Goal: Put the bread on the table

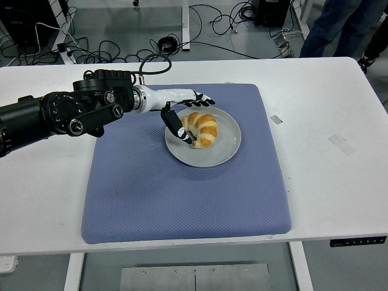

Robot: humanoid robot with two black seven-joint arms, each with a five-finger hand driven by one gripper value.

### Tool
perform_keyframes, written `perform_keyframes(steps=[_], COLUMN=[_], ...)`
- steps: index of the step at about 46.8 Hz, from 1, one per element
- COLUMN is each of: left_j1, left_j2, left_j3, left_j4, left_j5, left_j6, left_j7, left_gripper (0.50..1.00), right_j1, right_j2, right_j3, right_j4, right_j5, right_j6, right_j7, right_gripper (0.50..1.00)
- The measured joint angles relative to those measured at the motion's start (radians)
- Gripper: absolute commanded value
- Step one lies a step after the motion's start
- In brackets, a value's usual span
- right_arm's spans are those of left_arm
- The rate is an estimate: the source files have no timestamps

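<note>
The bread (200,129) is a golden-brown croissant with paler bands (curved, glossy crust). It lies on the grey plate (221,151), which sits on the blue mat (151,194) covering the white table (339,182). The left hand (185,109) reaches over the plate's left rim, fingers spread, thumb touching the bread's left side.

Glazed, golden-crusted bread (200,128) on smooth grey plate (213,154); dimpled blue cloth mat (182,194) over matt white table (327,121); black hard-shelled arm (66,112).
</note>
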Motion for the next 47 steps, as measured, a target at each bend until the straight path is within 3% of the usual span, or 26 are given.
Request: perform_keyframes(steps=[47], left_j1=[0.006], left_j2=[0.0], left_j3=[-0.004], left_j4=[0.014], left_j5=[-0.004], left_j6=[-0.016], left_j7=[-0.002], left_gripper=[0.978], right_j1=[0.0], right_j2=[0.0], right_j3=[0.0], right_j4=[0.0], right_j5=[0.0], right_j6=[0.0], right_j7=[0.0], right_gripper=[1.0])
